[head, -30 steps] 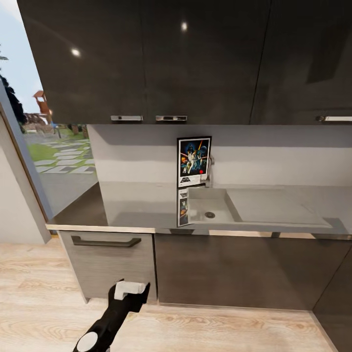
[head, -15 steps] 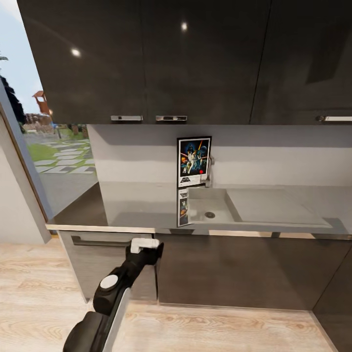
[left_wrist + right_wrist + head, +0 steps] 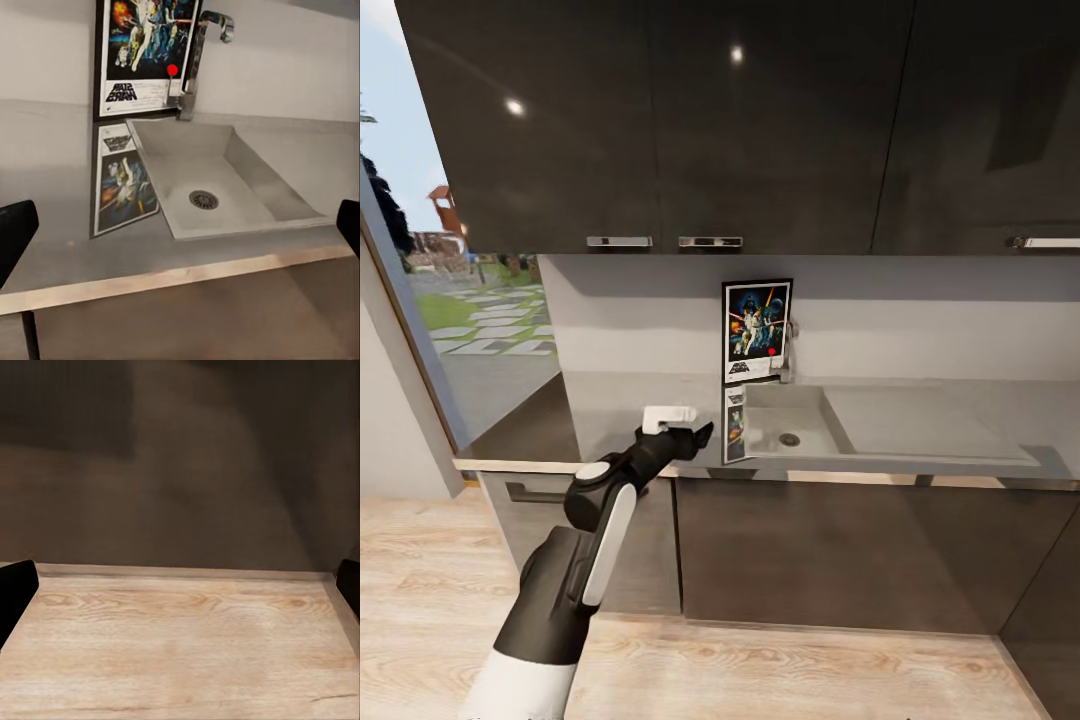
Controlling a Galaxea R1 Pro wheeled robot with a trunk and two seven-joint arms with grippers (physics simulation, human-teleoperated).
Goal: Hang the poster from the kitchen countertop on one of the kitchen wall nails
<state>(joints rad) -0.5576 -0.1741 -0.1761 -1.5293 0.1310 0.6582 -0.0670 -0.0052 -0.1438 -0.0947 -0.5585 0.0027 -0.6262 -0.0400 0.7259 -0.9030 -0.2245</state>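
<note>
the poster [image 3: 757,330] stands upright against the back wall on the surface [image 3: 630,420], just beside the tap [image 3: 790,350] at the sink's [image 3: 790,425] left rear corner. the left end effector [image 3: 695,436] hovers over the surface's front edge, fingers spread wide and empty, with the poster beyond it. the right end effector [image 3: 180,585] is wide open and empty, facing the wooden floor [image 3: 180,645].
</note>
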